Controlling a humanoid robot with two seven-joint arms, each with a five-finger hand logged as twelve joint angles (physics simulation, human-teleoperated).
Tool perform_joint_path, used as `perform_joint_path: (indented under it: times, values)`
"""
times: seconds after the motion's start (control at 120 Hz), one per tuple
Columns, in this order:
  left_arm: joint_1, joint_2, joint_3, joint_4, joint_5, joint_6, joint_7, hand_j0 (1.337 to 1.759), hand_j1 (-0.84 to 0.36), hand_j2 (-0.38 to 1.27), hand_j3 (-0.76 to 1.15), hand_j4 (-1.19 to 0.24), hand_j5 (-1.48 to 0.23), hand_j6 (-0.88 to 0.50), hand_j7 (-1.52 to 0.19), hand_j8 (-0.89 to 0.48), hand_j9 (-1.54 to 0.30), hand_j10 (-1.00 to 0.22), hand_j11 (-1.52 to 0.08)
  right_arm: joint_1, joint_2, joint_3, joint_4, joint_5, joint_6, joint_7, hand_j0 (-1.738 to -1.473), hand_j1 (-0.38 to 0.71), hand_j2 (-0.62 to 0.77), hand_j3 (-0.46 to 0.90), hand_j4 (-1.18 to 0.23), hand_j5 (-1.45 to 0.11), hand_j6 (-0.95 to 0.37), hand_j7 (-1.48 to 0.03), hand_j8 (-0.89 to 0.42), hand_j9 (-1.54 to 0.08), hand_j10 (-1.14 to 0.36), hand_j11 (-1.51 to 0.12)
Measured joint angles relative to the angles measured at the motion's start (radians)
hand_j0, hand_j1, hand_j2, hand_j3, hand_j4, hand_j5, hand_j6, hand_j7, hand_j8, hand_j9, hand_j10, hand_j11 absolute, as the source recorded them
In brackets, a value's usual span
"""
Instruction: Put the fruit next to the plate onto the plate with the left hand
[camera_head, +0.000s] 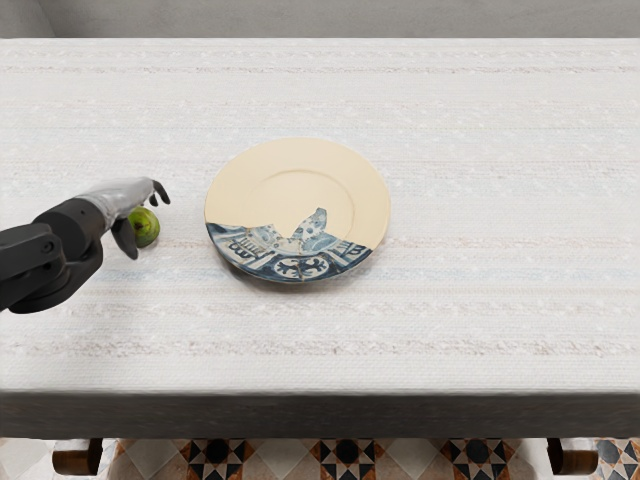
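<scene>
Nearest the camera runs the grey front edge of the broad rectangular tabletop (480, 120). Its whole surface is covered in an off-white woven cloth with a nubbly texture and faint pale stripes running left to right. Below that edge shows a strip of floor tiles (345, 460) patterned with dark, white and rust-coloured stars and diamonds. A rounded brown wooden piece (76, 459) shows at the lower left and another like it at the lower right. Behind the far edge lies a plain grey band of wall (320, 18).

At about the middle of the tabletop lies the round, shallow cream-yellow plate (300, 180), smooth and matt. Its near part is painted with a dark blue and white ornament that meets the cream along a jagged line.

From the left edge comes the left arm (50, 255), built of dark, rounded black segments that give way to a light grey metal forearm. The grey left hand (125, 205), with dark tips, sits against the small round green fruit (147, 228), partly covering it. I cannot tell whether the hand is clamped on the fruit or only lies around it. The fruit is on the cloth to the left of the plate, near its rim but apart from it.
</scene>
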Motion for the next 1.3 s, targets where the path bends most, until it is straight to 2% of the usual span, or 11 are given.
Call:
perform_joint_path:
  times: [0.233, 0.458, 0.667, 0.858, 1.083, 1.3]
  values:
    - [0.001, 0.000, 0.001, 0.000, 0.001, -0.014, 0.000, 1.658, -0.19, 0.10, 0.00, -0.47, -0.59, -0.47, -0.59, -0.40, -0.59, -0.46, -0.59, 0.000, 0.000, -0.001, 0.000, 0.000, 0.000, 0.000, -1.658, -0.35, 0.00, 0.00, 0.00, 0.00, 0.00, 0.00, 0.00, 0.00, 0.00, 0.00]
    - [-0.004, 0.000, 0.000, 0.000, -0.005, -0.030, -0.001, 1.655, -0.25, 0.11, 0.00, -0.52, -0.73, -0.38, -0.73, -0.28, -0.72, -0.37, -0.72, -0.001, 0.000, -0.001, 0.001, 0.000, 0.000, 0.000, -1.658, -0.35, 0.00, 0.00, 0.00, 0.00, 0.00, 0.00, 0.00, 0.00, 0.00, 0.00]
    - [-0.030, 0.004, -0.001, -0.003, -0.008, -0.041, -0.001, 1.654, -0.26, 0.13, 0.00, -0.53, -0.79, -0.34, -0.78, -0.25, -0.76, -0.35, -0.77, -0.001, 0.000, -0.002, 0.001, 0.000, 0.000, 0.000, -1.658, -0.35, 0.00, 0.00, 0.00, 0.00, 0.00, 0.00, 0.00, 0.00, 0.00, 0.00]
    - [-0.092, 0.011, -0.008, -0.027, -0.013, -0.063, -0.001, 1.653, -0.26, 0.16, 0.00, -0.53, -0.81, -0.36, -0.78, -0.28, -0.77, -0.38, -0.78, -0.002, 0.000, -0.002, 0.001, 0.000, 0.000, 0.000, -1.658, -0.35, 0.00, 0.00, 0.00, 0.00, 0.00, 0.00, 0.00, 0.00, 0.00, 0.00]
    - [-0.153, 0.022, -0.018, -0.063, -0.017, -0.085, -0.001, 1.653, -0.23, 0.13, 0.00, -0.52, -0.82, -0.39, -0.78, -0.30, -0.78, -0.40, -0.78, -0.003, 0.000, -0.002, 0.001, 0.000, 0.000, 0.000, -1.658, -0.35, 0.00, 0.00, 0.00, 0.00, 0.00, 0.00, 0.00, 0.00, 0.00, 0.00]
    - [-0.164, 0.012, -0.052, -0.086, -0.017, -0.084, -0.001, 1.652, -0.23, 0.12, 0.00, -0.52, -0.82, -0.39, -0.78, -0.31, -0.77, -0.41, -0.79, -0.003, 0.000, -0.002, 0.001, 0.000, 0.000, 0.000, -1.658, -0.35, 0.00, 0.00, 0.00, 0.00, 0.00, 0.00, 0.00, 0.00, 0.00, 0.00]
